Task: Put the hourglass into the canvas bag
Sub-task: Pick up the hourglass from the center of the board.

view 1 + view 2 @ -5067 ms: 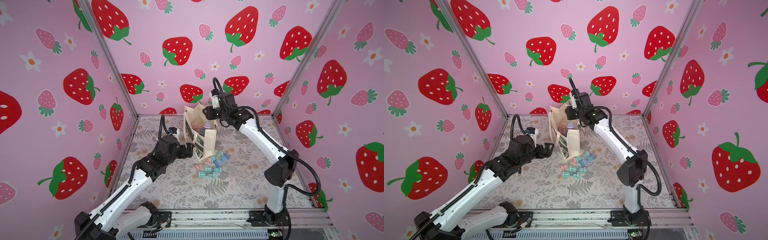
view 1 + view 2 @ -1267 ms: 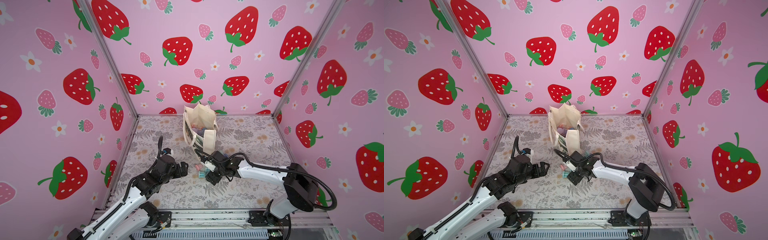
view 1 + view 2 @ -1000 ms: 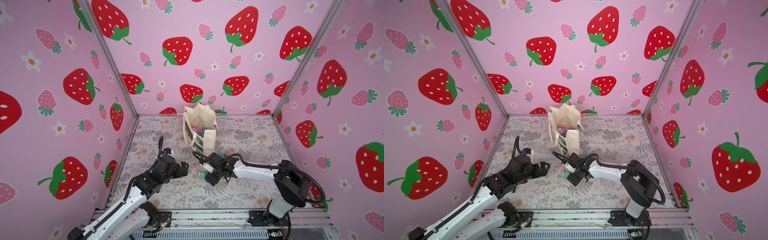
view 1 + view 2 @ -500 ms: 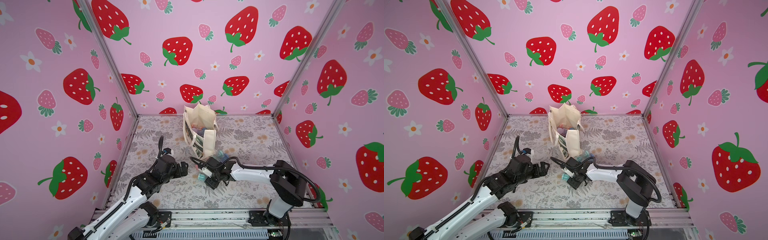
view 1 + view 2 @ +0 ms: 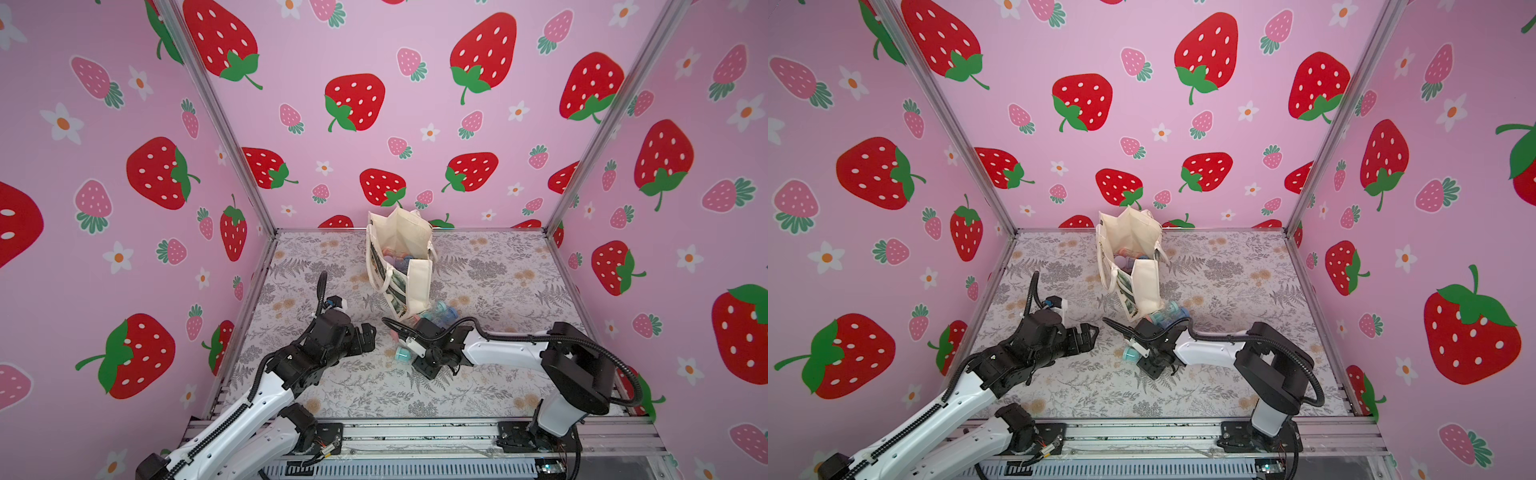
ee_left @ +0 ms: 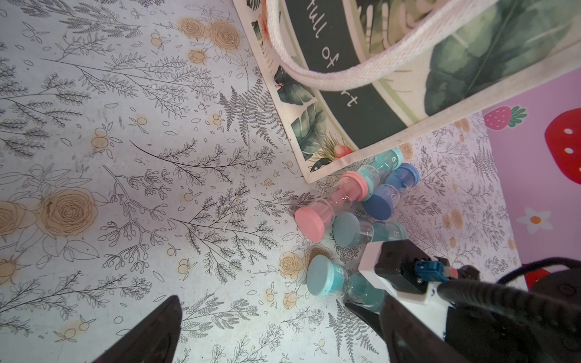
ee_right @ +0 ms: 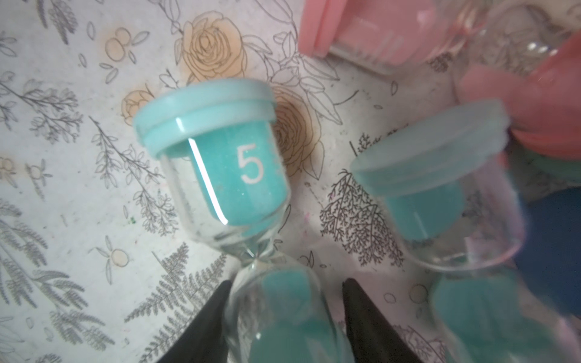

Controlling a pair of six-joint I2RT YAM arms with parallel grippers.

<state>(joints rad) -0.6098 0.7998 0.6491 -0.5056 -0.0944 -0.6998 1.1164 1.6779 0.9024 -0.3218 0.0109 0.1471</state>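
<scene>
Step in hand, by my read: the grasp. The right claw [image 7: 286, 286] sits low over the mat [image 5: 374, 386], part open, its 2 fingers straddling 1 bulb of a teal hourglass [image 7: 229, 176] marked 5, which lies on its side. 1 finger looks to touch the glass and the other is just off it, so no firm hold yet & nothing lifted. The hourglass's far cap pokes out ahead of the fingertips, toward the left claw [image 5: 368, 338], which hangs wide open & empty, near but apart.

Just beside the right claw lies a heap of other hourglasses [image 6: 345, 201] (pink, teal, blue); the closest teal 1 is right next to a finger. Beyond the heap, further from the claw, the canvas bag [image 5: 417, 282] stands upright w/ its mouth open and some hourglasses already inside.

Next, prob.: shut fully on the bulb w/o nudging the neighbour, lift clear, carry over the heap to above the bag's mouth, let go. Round glass may roll or slip, esp. gripped off-centre.
</scene>
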